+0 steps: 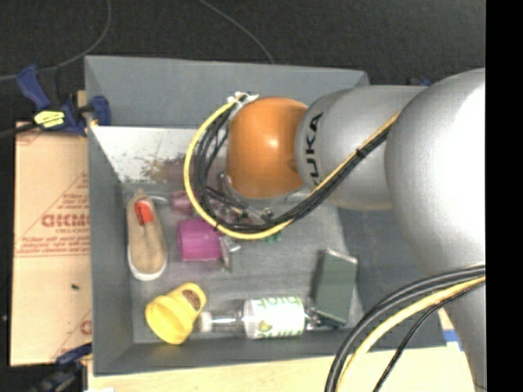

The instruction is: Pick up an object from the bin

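Left side of grey metal bin (110, 219): a white shoe-shaped item with tan insole and a small red piece (146, 242) lay lengthwise near the left wall. Below it, a yellow cup (172, 315) lay on its side at the front-left, mouth away from a clear bottle with a green-and-white label (270, 318), also on its side along the front wall. Centre-left: a magenta cup-like block (197, 241), with a smaller purple item (180, 203) just behind it. The gripper (226, 245) sat at the magenta block's right edge, under the arm's orange wrist cover (260, 147) and looped cables; open or closed could not be told, and nothing was seen held. To the right, 1 dark grey-green flat box (335, 284) lay tilted near the bottle's end.
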`<state>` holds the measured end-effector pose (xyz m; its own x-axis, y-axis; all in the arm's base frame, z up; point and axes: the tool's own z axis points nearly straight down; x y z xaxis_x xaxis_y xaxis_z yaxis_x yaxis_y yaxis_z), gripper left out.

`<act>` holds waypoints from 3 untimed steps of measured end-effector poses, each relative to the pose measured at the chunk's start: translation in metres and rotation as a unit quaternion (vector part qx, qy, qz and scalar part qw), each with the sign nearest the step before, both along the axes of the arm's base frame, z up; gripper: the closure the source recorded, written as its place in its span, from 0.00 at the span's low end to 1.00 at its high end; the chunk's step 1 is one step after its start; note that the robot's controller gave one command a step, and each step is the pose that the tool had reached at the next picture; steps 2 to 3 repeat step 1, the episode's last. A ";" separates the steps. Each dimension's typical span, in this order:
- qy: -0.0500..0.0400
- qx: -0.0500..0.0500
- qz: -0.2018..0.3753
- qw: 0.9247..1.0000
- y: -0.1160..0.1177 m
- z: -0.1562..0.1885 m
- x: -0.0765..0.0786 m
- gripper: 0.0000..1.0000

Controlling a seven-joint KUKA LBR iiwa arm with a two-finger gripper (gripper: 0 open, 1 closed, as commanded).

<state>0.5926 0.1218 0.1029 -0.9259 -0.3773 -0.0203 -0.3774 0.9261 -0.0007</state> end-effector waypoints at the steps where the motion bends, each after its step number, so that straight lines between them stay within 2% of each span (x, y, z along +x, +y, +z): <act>1: 0.001 0.001 0.002 1.000 -0.009 -0.032 0.013 1.00; 3: 0.001 0.001 0.002 1.000 -0.009 -0.032 0.013 1.00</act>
